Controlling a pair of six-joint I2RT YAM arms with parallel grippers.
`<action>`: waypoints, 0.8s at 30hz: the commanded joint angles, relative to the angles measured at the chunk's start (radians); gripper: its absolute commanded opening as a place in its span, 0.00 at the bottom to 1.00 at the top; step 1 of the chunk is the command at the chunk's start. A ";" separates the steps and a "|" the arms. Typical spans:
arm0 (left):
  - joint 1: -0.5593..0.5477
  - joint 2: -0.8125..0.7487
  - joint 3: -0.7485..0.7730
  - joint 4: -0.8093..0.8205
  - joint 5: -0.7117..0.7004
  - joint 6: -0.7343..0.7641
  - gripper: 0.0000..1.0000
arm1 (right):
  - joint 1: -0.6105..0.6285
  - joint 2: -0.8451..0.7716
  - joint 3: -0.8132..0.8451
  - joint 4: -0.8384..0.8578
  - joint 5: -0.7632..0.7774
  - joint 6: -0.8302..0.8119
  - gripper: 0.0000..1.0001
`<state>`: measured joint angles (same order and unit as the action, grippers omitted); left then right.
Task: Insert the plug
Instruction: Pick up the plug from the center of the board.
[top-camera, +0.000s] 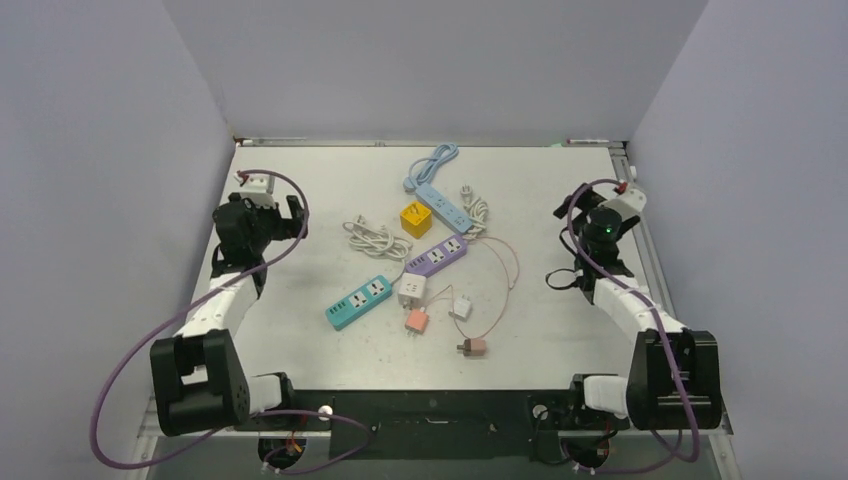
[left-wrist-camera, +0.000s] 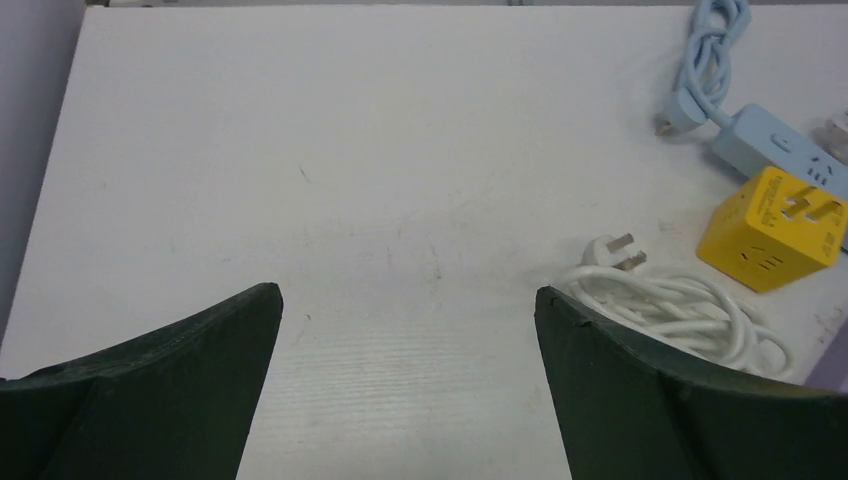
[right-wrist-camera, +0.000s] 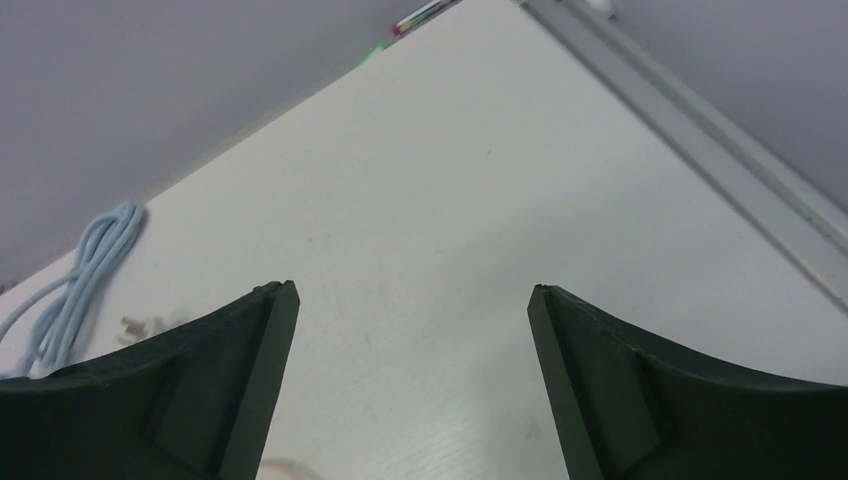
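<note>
Several power strips lie mid-table: a teal one (top-camera: 358, 301), a purple one (top-camera: 437, 256) and a light blue one (top-camera: 440, 203), plus a yellow cube socket (top-camera: 415, 218). A coiled white cable with a plug (top-camera: 370, 237) lies left of the cube; its plug shows in the left wrist view (left-wrist-camera: 620, 253). A white adapter (top-camera: 411, 291), a pink adapter (top-camera: 417, 321), a small white plug (top-camera: 461, 307) and a pink plug on a thin cable (top-camera: 473, 346) lie nearer me. My left gripper (top-camera: 275, 207) (left-wrist-camera: 408, 300) is open and empty over the left table. My right gripper (top-camera: 572, 245) (right-wrist-camera: 412, 295) is open and empty at the right.
The left wrist view shows the yellow cube (left-wrist-camera: 770, 230) and light blue strip (left-wrist-camera: 790, 150) at its right. The right wrist view shows the light blue cable (right-wrist-camera: 70, 290) at the left and the table's metal edge rail (right-wrist-camera: 700, 130). Grey walls enclose the table.
</note>
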<state>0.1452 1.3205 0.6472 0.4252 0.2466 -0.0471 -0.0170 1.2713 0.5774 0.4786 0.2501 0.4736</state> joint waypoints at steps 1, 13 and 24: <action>-0.008 -0.119 0.085 -0.391 0.178 0.107 0.96 | 0.192 -0.029 0.143 -0.282 -0.034 -0.022 0.90; -0.009 -0.149 0.354 -0.853 0.154 0.121 0.96 | 0.958 0.211 0.590 -0.758 0.572 -0.038 0.90; 0.042 -0.217 0.338 -0.869 0.173 0.121 0.96 | 1.161 0.596 0.922 -0.988 0.580 0.226 0.90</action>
<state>0.1844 1.1217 0.9581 -0.4183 0.3988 0.0673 1.1198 1.8038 1.4109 -0.3763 0.7738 0.5896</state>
